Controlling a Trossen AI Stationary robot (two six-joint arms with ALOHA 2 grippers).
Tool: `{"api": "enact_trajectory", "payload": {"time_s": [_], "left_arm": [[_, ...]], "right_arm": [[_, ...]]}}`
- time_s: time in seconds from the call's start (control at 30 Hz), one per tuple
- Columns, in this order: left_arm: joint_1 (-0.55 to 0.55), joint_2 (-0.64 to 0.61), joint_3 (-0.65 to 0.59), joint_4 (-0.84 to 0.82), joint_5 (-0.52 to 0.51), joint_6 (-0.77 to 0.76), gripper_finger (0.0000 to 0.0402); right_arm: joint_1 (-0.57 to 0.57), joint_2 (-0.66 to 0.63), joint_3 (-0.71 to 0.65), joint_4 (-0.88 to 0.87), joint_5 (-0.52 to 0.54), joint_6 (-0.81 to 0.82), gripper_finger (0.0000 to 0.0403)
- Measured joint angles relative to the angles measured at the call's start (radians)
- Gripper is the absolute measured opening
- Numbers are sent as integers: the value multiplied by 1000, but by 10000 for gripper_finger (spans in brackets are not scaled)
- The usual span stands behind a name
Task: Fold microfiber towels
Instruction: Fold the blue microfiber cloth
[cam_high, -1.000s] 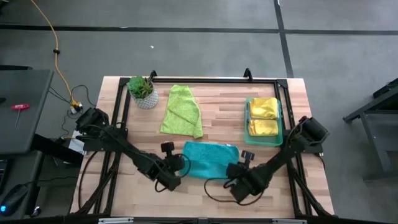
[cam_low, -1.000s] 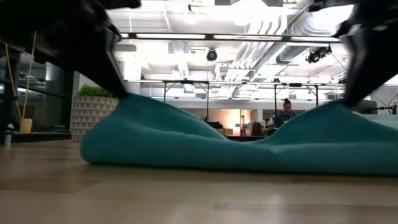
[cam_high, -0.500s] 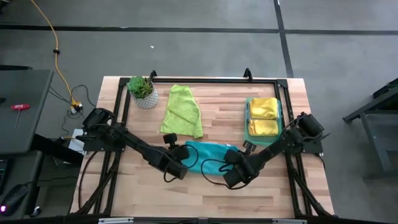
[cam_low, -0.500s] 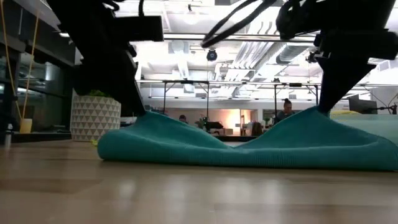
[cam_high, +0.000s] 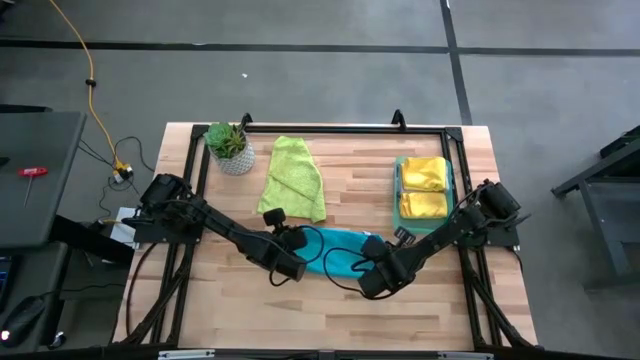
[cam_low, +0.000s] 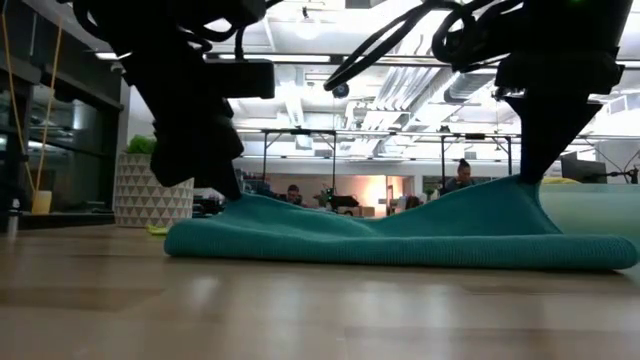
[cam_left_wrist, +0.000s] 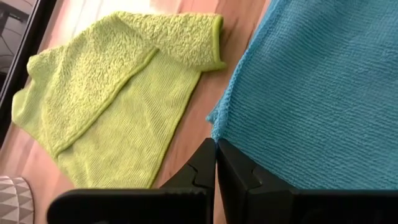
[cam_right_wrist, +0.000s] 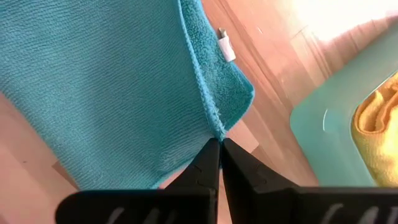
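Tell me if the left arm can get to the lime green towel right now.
Probably not yet. The left tool is shut on the teal towel, as is the right tool. The lime green towel lies close by with bare table between, so after release, likely yes.

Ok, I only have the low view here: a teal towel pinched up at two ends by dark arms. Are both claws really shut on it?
Observer: Yes. The left wrist view shows the left claw shut on the edge of the teal towel, and the right wrist view shows the right claw shut on its hem.
Operator: Anything beside the towel that I can't see?
Observer: A lime green towel lies loosely folded just beyond it, on the left claw's side.
Operator: And to the right?
Observer: A green tray holds two folded yellow towels.
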Motion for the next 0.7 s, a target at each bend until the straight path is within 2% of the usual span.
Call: {"api": "enact_trajectory", "payload": {"time_s": [0.4,0.7], "left_arm": [[3,0,0,9,1,17,4],[6,0,0,9,-16,29,40]], "right_arm": [[0,0,0,2,5,0,1],[-10,0,0,0,8,0,28]]}}
